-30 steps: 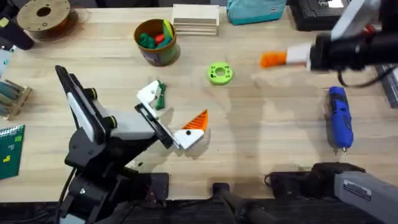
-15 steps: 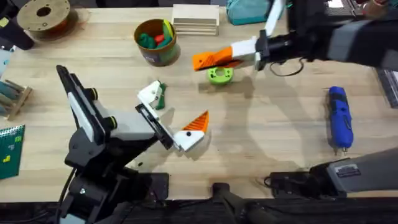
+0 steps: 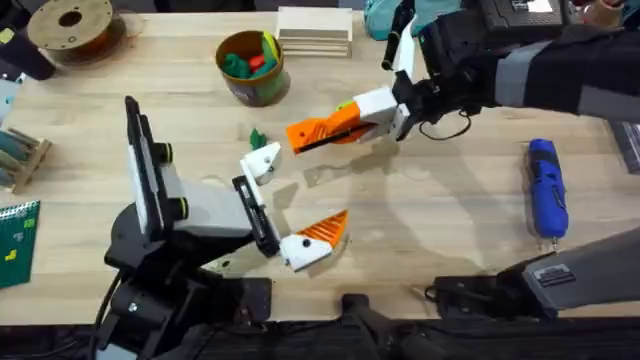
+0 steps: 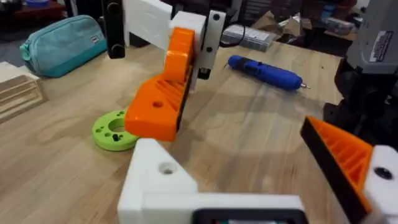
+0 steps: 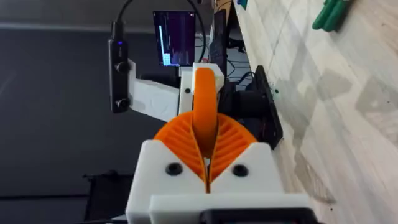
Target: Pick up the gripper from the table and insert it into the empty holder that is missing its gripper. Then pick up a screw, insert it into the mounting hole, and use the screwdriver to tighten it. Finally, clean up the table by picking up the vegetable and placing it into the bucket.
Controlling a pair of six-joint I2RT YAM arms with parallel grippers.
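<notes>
My right gripper (image 3: 340, 122) reaches in from the upper right, its orange ribbed fingers (image 5: 233, 142) shut on the loose orange gripper (image 3: 303, 134) (image 5: 205, 93) (image 4: 155, 109). The piece hangs above the table, pointing at the left arm. My left gripper (image 3: 300, 190) (image 4: 230, 140) is open; one side is the bare white holder (image 3: 263, 160) (image 4: 155, 180), the other bears an orange finger (image 3: 325, 230). The held piece is a short way from the holder, not touching. The dark green vegetable (image 3: 257, 138) lies just behind the holder. The bucket (image 3: 250, 88) stands at the back. The blue screwdriver (image 3: 547, 190) (image 4: 264, 70) lies at right. The screw is in the bright green disc.
A bright green disc (image 4: 115, 130) lies under the right gripper. Along the back edge are a brown spool (image 3: 70, 25), stacked wood blocks (image 3: 315, 30) and a teal pouch (image 3: 395, 18). A green board (image 3: 15, 240) sits at the far left. Bare wood lies between the fingers and the screwdriver.
The right arm has swung left and forward with the orange piece, from the back right to just beside the left gripper. The left gripper has shifted slightly right and toward the front.
</notes>
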